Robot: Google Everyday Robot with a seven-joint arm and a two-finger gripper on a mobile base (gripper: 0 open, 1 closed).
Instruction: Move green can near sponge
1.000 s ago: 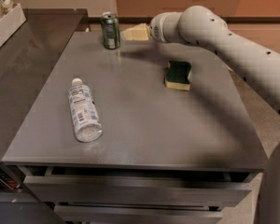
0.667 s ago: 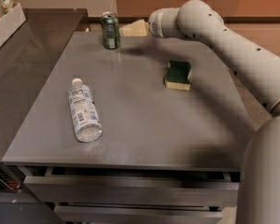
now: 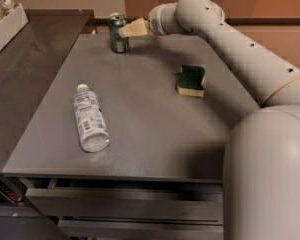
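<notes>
The green can (image 3: 117,33) stands upright at the far edge of the grey table (image 3: 150,129), left of centre. The sponge (image 3: 191,80), dark green on top with a yellow base, lies flat on the table's right side, well apart from the can. My gripper (image 3: 130,29) reaches in from the right and its pale fingers are open at the can's right side near the top.
A clear plastic water bottle (image 3: 90,118) lies on its side on the table's left half. A white box (image 3: 6,26) stands on the dark counter at the far left. My arm (image 3: 240,49) spans the table's far right above the sponge.
My gripper has moved left, from a gap beside the can to right by it. The can, sponge and bottle have not moved.
</notes>
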